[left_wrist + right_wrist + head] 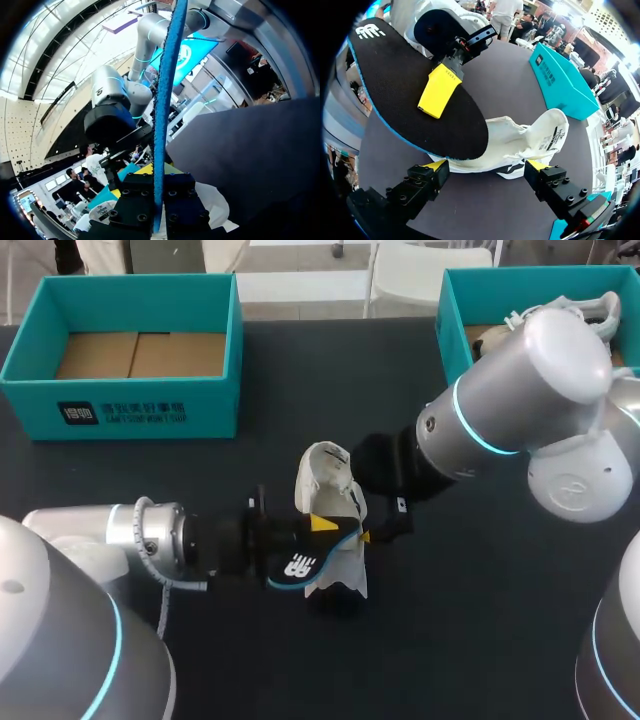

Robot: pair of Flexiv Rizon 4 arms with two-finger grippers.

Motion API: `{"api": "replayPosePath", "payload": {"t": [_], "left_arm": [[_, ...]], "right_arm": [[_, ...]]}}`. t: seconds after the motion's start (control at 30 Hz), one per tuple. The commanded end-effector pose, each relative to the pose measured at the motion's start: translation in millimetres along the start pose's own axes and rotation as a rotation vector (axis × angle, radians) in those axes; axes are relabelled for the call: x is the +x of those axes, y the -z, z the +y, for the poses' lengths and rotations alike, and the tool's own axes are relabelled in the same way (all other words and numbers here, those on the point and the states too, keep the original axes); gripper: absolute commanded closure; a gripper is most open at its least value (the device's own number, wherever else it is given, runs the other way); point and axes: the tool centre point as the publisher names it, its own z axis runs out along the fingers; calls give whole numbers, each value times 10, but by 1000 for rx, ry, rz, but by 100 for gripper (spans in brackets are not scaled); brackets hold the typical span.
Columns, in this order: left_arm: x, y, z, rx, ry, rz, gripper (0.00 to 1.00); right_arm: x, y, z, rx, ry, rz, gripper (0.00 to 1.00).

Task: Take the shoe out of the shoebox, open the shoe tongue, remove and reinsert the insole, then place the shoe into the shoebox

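Head view: left gripper (315, 527) pinches insole (300, 570), right gripper (365, 530) clamps shoe (325, 475) over dark table (480, 620).

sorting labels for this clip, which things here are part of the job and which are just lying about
Job: white shoe; black insole, held by the left gripper; right gripper; empty teal shoebox.
Lying about: second teal box, with another shoe in it.
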Motion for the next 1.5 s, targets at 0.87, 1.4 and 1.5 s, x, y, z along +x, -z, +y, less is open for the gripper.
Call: {"api": "replayPosePath", "payload": {"t": [0.87,1.4,1.5], "left_arm": [[-47,-98,896,-113,-6,59,100],[-129,-154,805,-98,-2,58,77],[-174,-153,721,-83,-8,54,76]], "right_arm": [[9,-15,1,1,0,-2,0],[9,-15,1,1,0,-2,0],[9,-15,1,1,0,-2,0]]}}
